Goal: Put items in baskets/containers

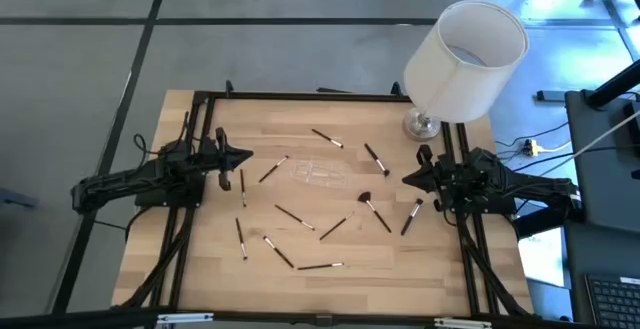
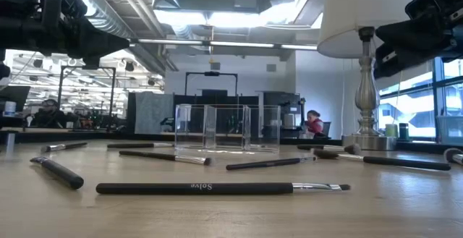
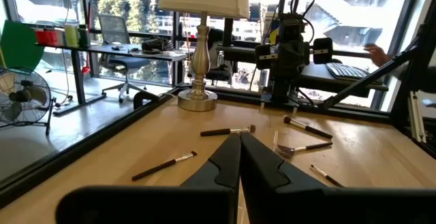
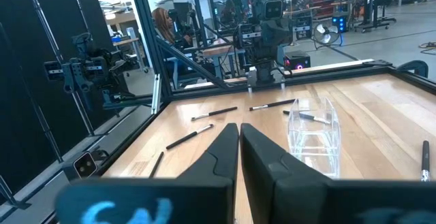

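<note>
Clear tray [image 1: 318, 173] barely discernible from above.

Left hand [image 1: 243, 156] is raised at the counter's left edge, fingers closed together and holding nothing. Right hand [image 1: 410, 178] is raised at the right edge, likewise closed and empty. Both point inward, well apart.

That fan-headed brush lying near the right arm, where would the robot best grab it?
Probably mid-handle, from straight above. The dark fan-headed makeup brush lies flat on the wooden table, its thin handle clear of its neighbours; the splayed head is soft. The right hand, fingers shut, waits nearest.
</note>
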